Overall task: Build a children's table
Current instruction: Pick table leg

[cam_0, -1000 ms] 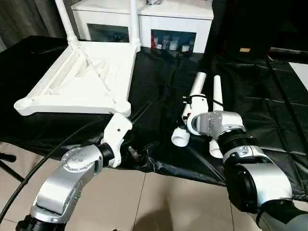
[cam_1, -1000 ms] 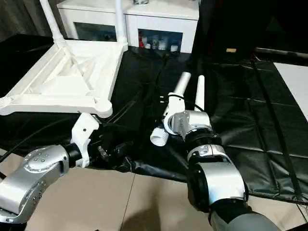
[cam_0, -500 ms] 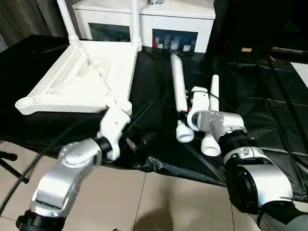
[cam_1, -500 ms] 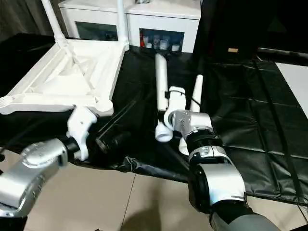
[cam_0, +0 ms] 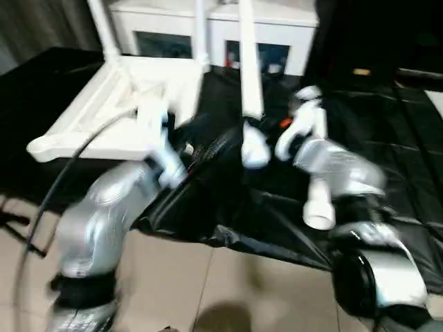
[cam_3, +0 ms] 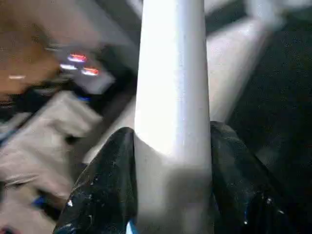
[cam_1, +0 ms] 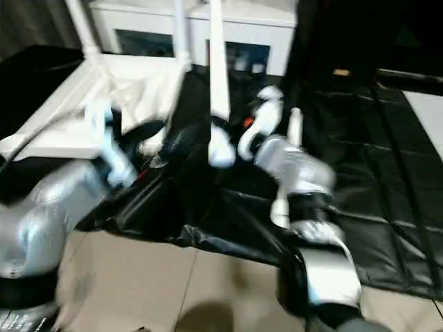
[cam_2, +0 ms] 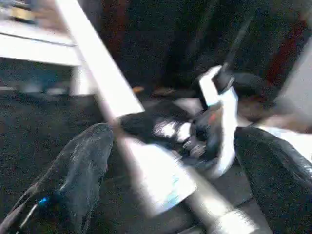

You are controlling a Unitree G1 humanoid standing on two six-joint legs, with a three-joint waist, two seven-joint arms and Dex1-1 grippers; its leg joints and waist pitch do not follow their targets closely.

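The children's table top (cam_0: 104, 104) lies underside up at the left of the black-covered table, with two white legs (cam_0: 104, 28) standing in its far sockets. My right gripper (cam_3: 173, 151) is shut on a third white leg (cam_0: 248, 76), held nearly upright with its thick end (cam_0: 255, 149) down, just right of the top. My left gripper (cam_2: 175, 146) is open, its black fingers (cam_2: 83, 170) spread wide and facing that leg and the right gripper from close by. A fourth leg (cam_0: 320, 200) lies on the black cover under my right forearm.
A white cabinet (cam_0: 277, 21) with glass doors stands behind the table. The black cover (cam_0: 394, 138) hangs over the near edge above a tiled floor (cam_0: 208, 277). A black cable (cam_0: 52, 200) loops by my left arm (cam_0: 104, 207).
My right gripper has closed on the leg and swung it up from lying on the cover to nearly upright. My left arm has risen from below the table edge toward that leg.
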